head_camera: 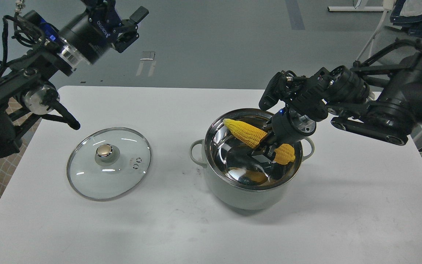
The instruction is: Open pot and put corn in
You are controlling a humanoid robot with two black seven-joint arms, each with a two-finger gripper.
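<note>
The pale grey-green pot (247,194) stands open on the white table, right of centre, its steel inside showing. My right gripper (266,146) reaches down inside the pot's mouth and is shut on the yellow corn cob (245,132), which lies tilted within the rim, its tapered tip toward the far left wall. The corn's reflection shows on the pot's bottom. My left gripper (128,22) is raised high at the far left, beyond the table's back edge, open and empty.
The round glass lid (109,163) with its gold knob lies flat on the table, left of the pot. The white table (343,205) ends close behind the pot. My left arm's elbow hangs over the table's left edge.
</note>
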